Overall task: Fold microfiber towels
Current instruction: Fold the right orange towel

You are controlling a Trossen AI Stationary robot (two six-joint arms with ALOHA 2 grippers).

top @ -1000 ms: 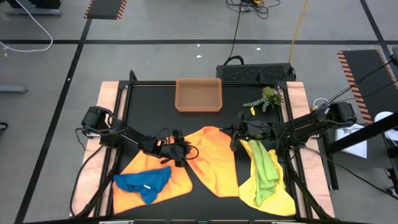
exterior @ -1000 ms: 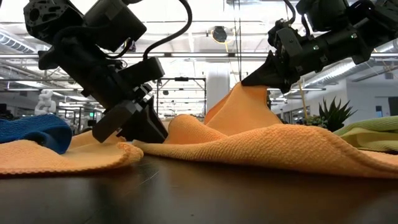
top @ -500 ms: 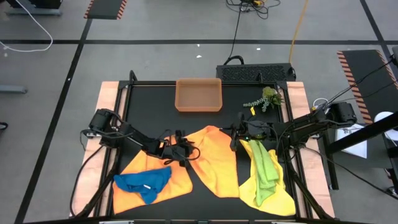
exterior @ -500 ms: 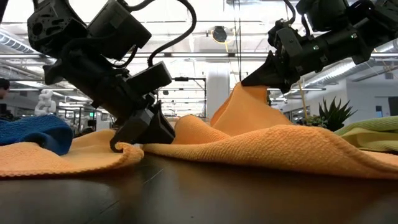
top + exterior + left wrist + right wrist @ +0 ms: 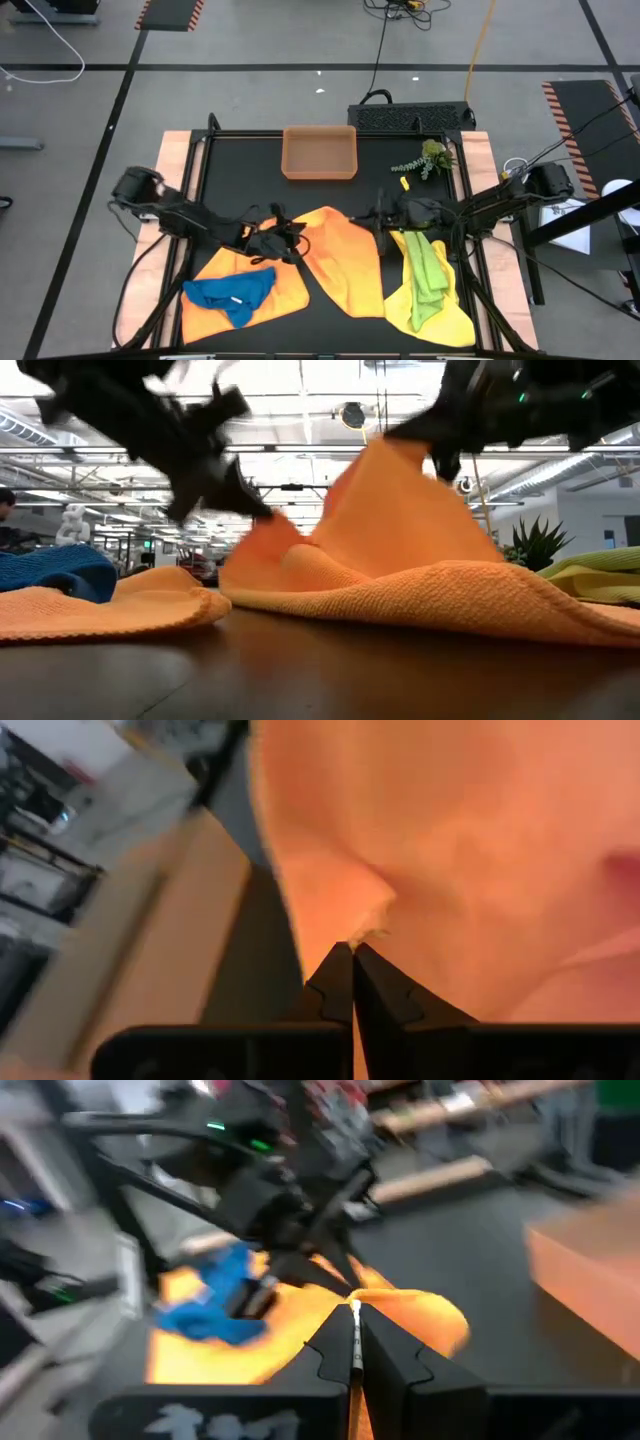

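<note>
Left gripper (image 5: 283,237), left of frame centre, fingers clamped on the orange towel (image 5: 340,262) edge. Right gripper (image 5: 383,217), just right of centre, fingers pinched on its other corner. The towel is lifted mid-worktop (image 5: 245,180). To fold well: raise both corners level, keep the cloth taut, lay edge onto edge. Blue towel (image 5: 232,293) sits lower left; green towel (image 5: 426,265) on yellow towel (image 5: 455,318) lower right. Low view blurs both grippers; second orange cloth partly covered.

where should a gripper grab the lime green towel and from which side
Judging from the high view, take the lime green towel at its far end by the right gripper. That end lies narrow and bunched on the yellow towel, so a pinch from above should catch green cloth alone.
</note>
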